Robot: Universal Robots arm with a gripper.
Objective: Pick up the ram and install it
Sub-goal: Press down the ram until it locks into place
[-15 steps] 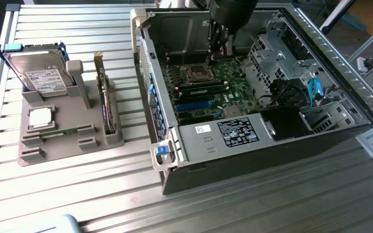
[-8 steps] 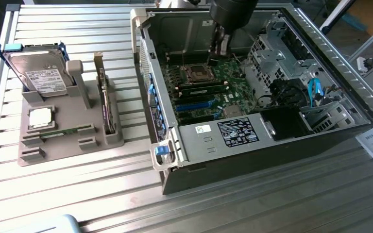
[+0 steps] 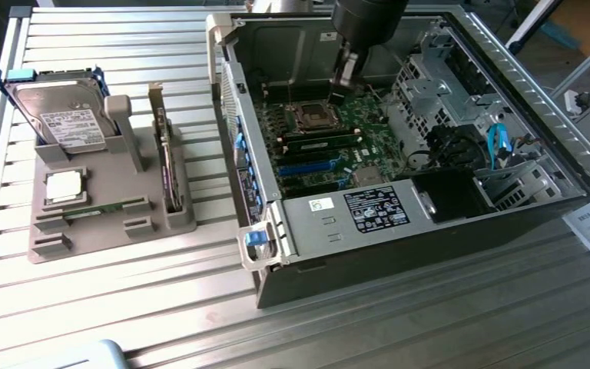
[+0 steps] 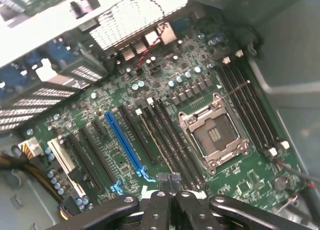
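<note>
We hold our pincer [image 3: 340, 94], pressed together, over the socket [image 3: 310, 117] in the open computer [image 3: 398, 254], perhaps to press, while the ram [image 3: 321, 143] sits slotted at its five o'clock.

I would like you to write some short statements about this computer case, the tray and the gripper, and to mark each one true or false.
1. The gripper is inside the open computer case, above the motherboard. True.
2. A fan cooler covers the CPU socket. False: the socket is bare, with no cooler on it.
3. The hard drive stands in the grey tray, outside the case. True.
4. The gripper's jaws are wide open. False: they are shut.
5. The tray lies at the exterior view's right of the case. False: it lies at that view's left.
</note>
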